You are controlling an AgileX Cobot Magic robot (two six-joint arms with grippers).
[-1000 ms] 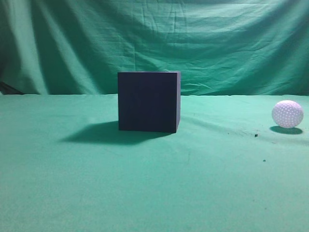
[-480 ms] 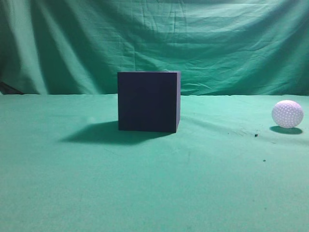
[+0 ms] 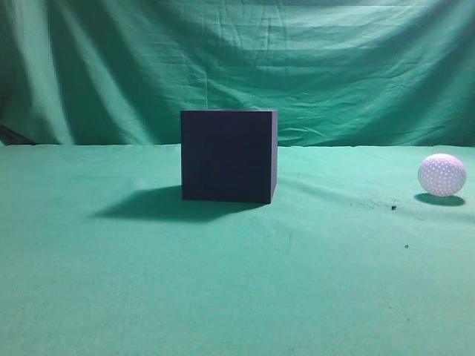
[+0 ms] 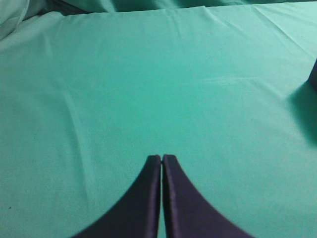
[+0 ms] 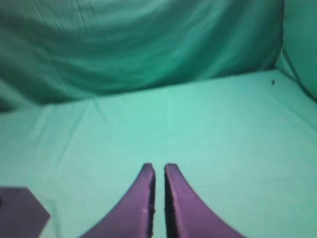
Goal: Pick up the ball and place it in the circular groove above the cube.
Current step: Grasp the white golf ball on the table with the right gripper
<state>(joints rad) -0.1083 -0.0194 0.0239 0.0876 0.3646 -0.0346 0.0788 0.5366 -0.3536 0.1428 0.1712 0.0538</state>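
The dark navy cube [image 3: 228, 156] stands on the green cloth at the middle of the exterior view. Its top face is hidden from this low angle. The white dimpled ball [image 3: 441, 175] rests on the cloth at the far right. Neither gripper shows in the exterior view. In the left wrist view my left gripper [image 4: 162, 157] is shut and empty over bare cloth, with a sliver of the cube [image 4: 314, 74] at the right edge. In the right wrist view my right gripper [image 5: 159, 167] is shut and empty, with a corner of the cube [image 5: 20, 213] at the lower left.
A green cloth [image 3: 237, 282] covers the table, and a green backdrop [image 3: 237, 59] hangs behind it. The cube casts a shadow to its left. A few small dark specks [image 3: 393, 208] lie on the cloth near the ball.
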